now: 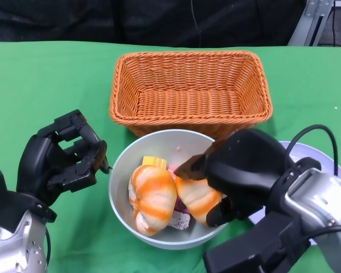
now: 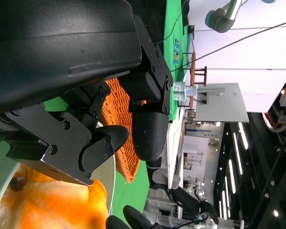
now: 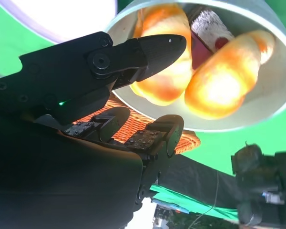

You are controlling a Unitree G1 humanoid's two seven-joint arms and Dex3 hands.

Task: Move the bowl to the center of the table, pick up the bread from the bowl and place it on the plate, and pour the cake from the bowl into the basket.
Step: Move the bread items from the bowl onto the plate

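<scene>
The grey bowl [image 1: 116, 176] sits in front of the wicker basket [image 1: 190, 85]. It holds two orange-and-white breads, one on the left [image 1: 152, 196] and one on the right [image 1: 196, 196], a yellow cake piece [image 1: 154, 162] and a white-brown cake piece [image 1: 181, 220]. My right hand [image 1: 244, 170] reaches over the bowl's right side. In the right wrist view its thumb [image 3: 148, 47] lies across a bread [image 3: 167, 71] while the other fingers [image 3: 157, 138] stay outside the rim [image 3: 271, 105]. My left hand [image 1: 65, 156] stands beside the bowl's left rim, fingers half curled, holding nothing.
A white plate [image 1: 315, 153] with a lavender rim lies at the right, mostly under my right forearm. The basket stands close behind the bowl. Green cloth stretches bare to the left and right of the basket.
</scene>
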